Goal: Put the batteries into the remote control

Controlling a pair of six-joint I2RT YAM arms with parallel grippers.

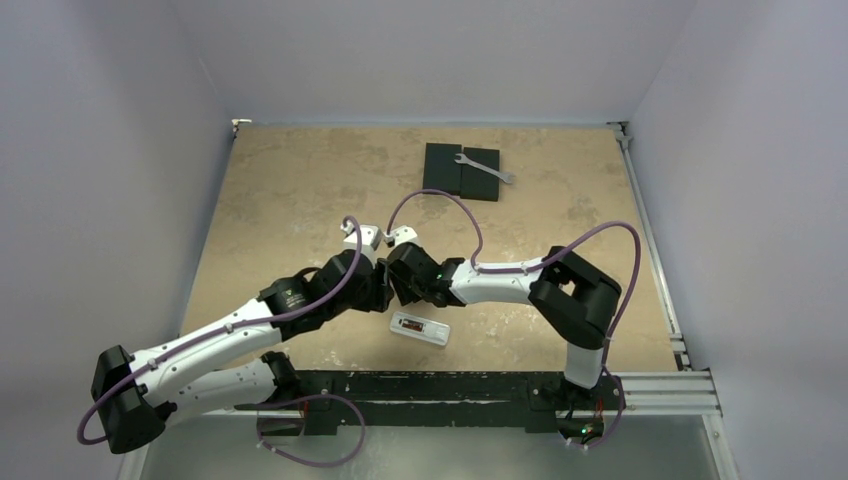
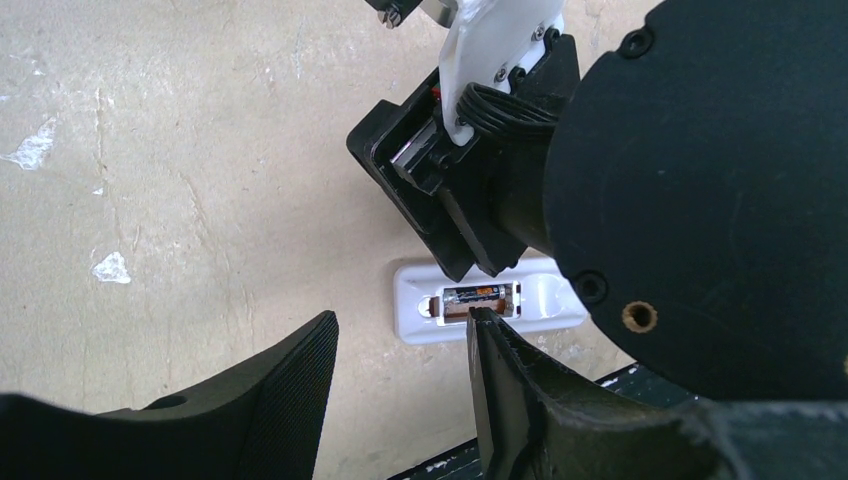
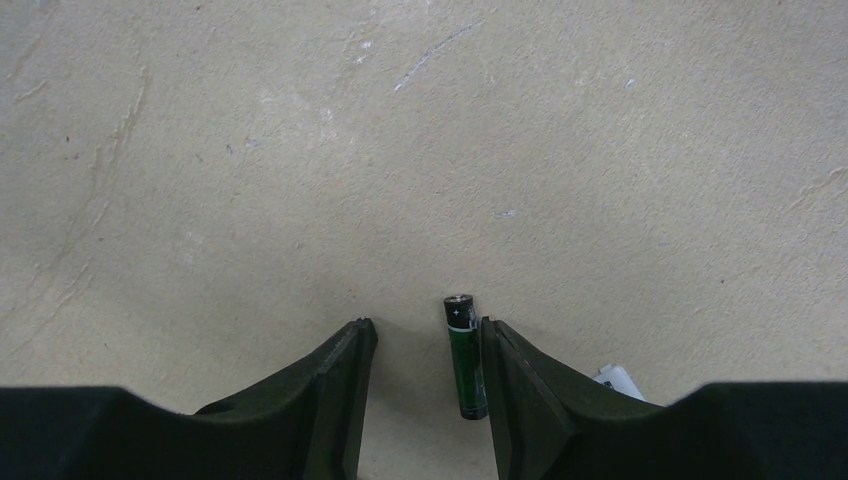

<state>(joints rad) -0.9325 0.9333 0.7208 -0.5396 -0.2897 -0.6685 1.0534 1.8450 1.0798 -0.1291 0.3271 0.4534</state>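
**A:** How far along is the loading?

**B:** About halfway, I judge. The small white rectangular remote control [image 1: 420, 328] lies back-up on the mottled tan bench [image 1: 300, 180], near the arms' bases. One dark cylindrical battery with an orange band [image 2: 478, 295] sits in its open recess.

**A:** And the second?

**B:** The slim green-and-black battery with a metal cap [image 3: 465, 355] seems to lie on the bench near the remote control, between the fingers of the right gripper [image 3: 426, 322]. It rests against one finger [image 3: 520, 400] and the other stands clear of it. So the jaws are half-wide around it and not clamped.

**A:** The left gripper?

**B:** The left gripper [image 2: 405, 320] hovers near the remote control, half-wide, with nothing between its fingers. One fingertip hides part of the recess, so I cannot tell whether the second bay is bare.

**A:** What's left?

**B:** Pinching that battery, carrying it over and seating it beside the first. The flat black blocks [image 1: 460, 170] and the silver wrench [image 1: 487, 168] lie together at the far side.
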